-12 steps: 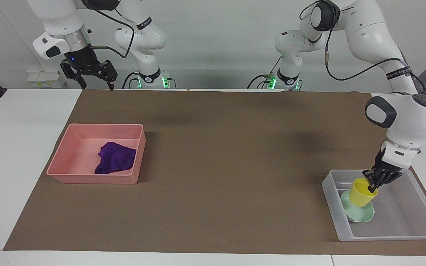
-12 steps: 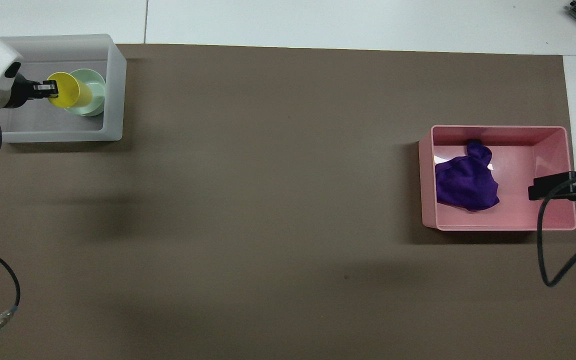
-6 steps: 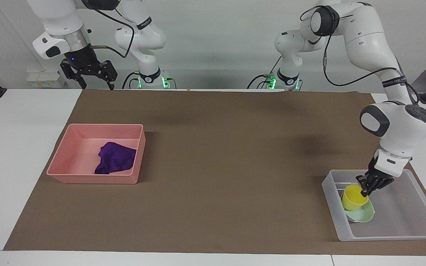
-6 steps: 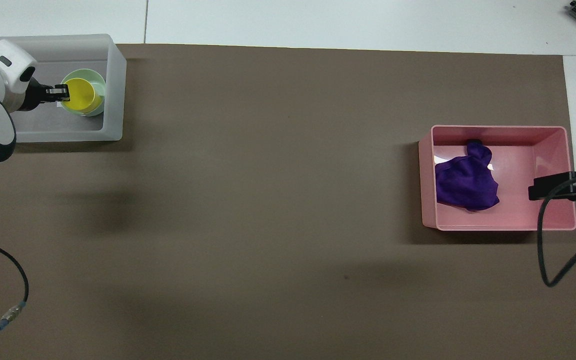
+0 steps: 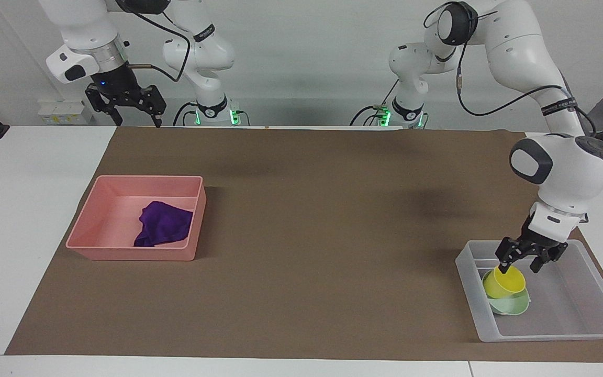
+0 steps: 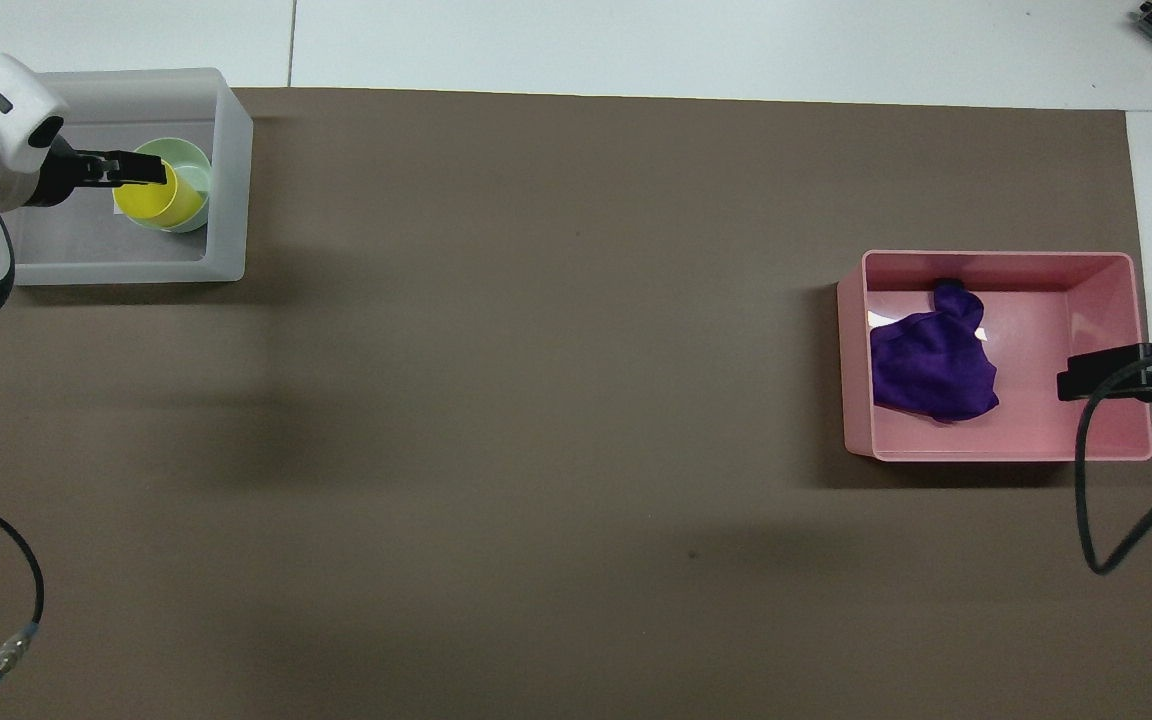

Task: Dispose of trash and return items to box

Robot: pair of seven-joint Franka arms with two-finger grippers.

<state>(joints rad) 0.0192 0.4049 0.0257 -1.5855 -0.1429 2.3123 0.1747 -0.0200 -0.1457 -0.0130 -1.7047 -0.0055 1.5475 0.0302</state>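
The yellow cup (image 5: 504,283) sits in the mint-green bowl (image 5: 513,305), leaning slightly, inside the translucent box (image 5: 568,331) at the left arm's end of the table. My left gripper (image 5: 517,268) is open just above the cup's rim, holding nothing. In the overhead view the left gripper (image 6: 141,170) is over the cup (image 6: 151,202), the bowl (image 6: 194,185) and the box (image 6: 232,180). The purple cloth (image 5: 164,224) (image 6: 933,375) lies in the pink tray (image 5: 129,255) (image 6: 996,258). My right gripper (image 5: 138,121) (image 6: 1086,380) is open and waits high over the pink tray's near edge.
A brown mat (image 5: 306,235) covers most of the table. A black cable (image 6: 1086,500) hangs from the right arm beside the pink tray. Another cable (image 6: 16,620) hangs from the left arm, above the mat.
My left gripper lowered the yellow cup into the mint bowl, then opened and let it go. The right arm has not moved.
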